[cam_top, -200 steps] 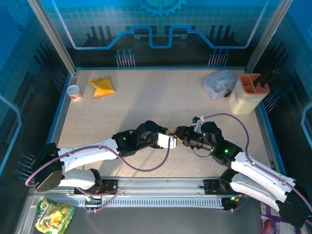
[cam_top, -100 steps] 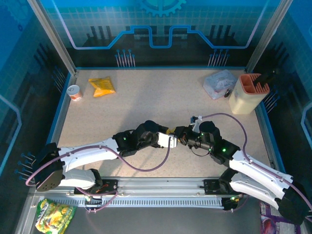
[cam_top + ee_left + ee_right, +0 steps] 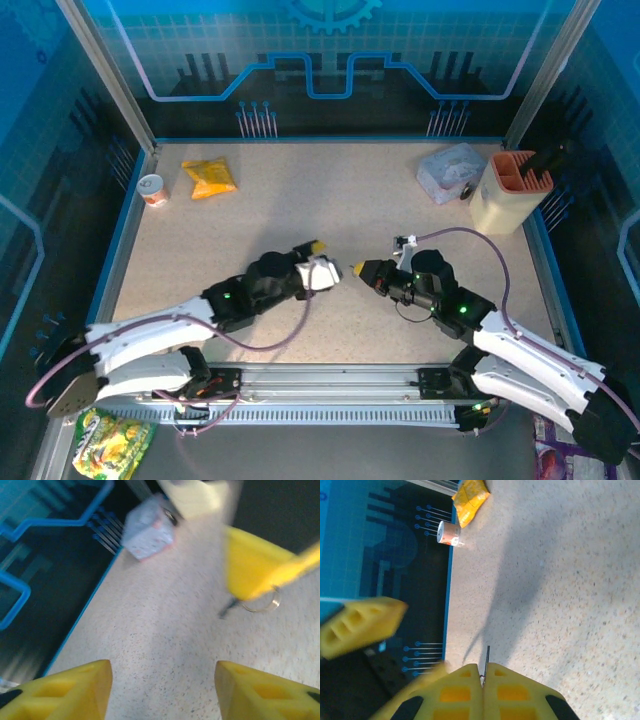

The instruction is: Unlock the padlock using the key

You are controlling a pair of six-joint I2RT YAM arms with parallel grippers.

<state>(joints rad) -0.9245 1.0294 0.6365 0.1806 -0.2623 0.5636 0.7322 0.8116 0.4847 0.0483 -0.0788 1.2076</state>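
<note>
We've got the right gripper (image 3: pixel 483 674) clamped on the key (image 3: pixel 487 658), blade sticking straight out along its fingers toward the left gripper (image 3: pixel 162 682), which is spread, empty, close opposite and not touching.

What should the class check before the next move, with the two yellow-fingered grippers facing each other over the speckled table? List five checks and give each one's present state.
1. Right gripper shut on the thin silvery-grey metal key: ok, the key's tip sticks out past the fingertips.
2. Thin metal key ring clear of the key's tip: ok, it hangs to one side.
3. Left gripper holding the small dark padlock: not ok, its jaws are open with nothing between them.
4. Where the padlock lies: cannot tell.
5. Grippers apart, not touching: ok, the top view shows speckled beige table between them.
</note>
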